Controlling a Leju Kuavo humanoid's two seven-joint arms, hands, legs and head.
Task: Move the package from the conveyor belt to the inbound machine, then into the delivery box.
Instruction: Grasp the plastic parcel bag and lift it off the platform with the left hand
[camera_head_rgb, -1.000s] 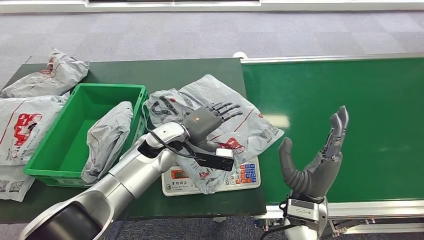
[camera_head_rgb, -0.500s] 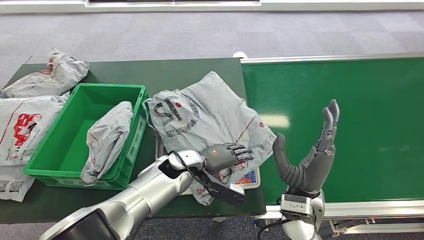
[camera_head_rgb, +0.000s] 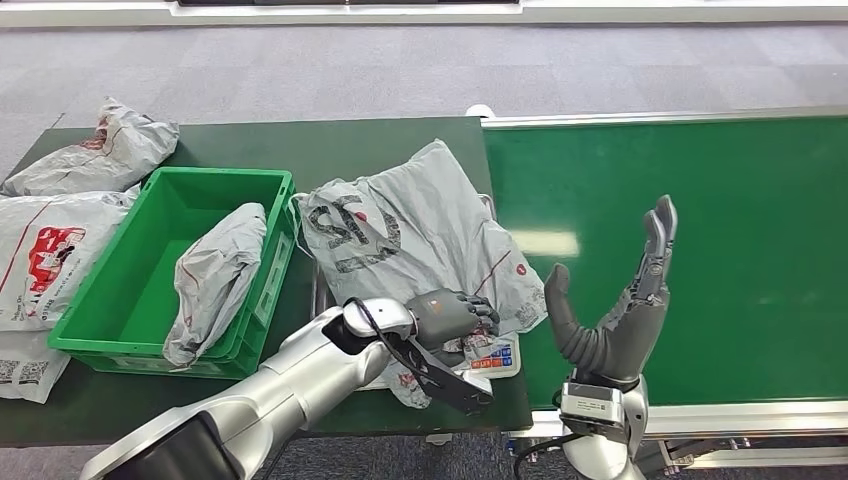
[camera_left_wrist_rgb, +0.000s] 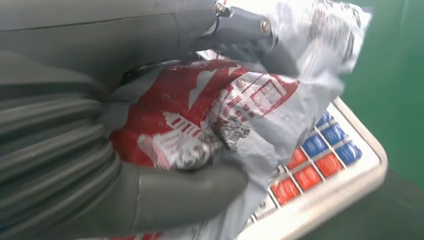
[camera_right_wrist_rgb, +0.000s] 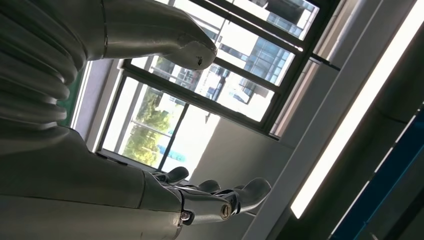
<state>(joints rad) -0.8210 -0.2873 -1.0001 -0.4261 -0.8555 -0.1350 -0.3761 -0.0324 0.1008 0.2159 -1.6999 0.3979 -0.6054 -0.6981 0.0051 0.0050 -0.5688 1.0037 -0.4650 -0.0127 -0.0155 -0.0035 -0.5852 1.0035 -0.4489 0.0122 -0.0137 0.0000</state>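
From my seat I saw the package (camera_head_rgb: 420, 230) lying on the inbound machine (camera_head_rgb: 497, 356), covering most of it, with the keypad corner poking out at the near edge. The delivery box (camera_head_rgb: 150, 275) sat just left of it on the table (camera_head_rgb: 330, 140), and a bagged parcel (camera_head_rgb: 215, 275) leaned inside against its right wall. More bags (camera_head_rgb: 60, 210) lay on the table left of the box. The conveyor belt (camera_head_rgb: 720, 230) ran off to the right, butting against the table. My left hand (camera_head_rgb: 452, 318) gripped the package's near edge over the machine; my right hand (camera_head_rgb: 615, 310) stood raised, fingers apart, at the belt's near side.
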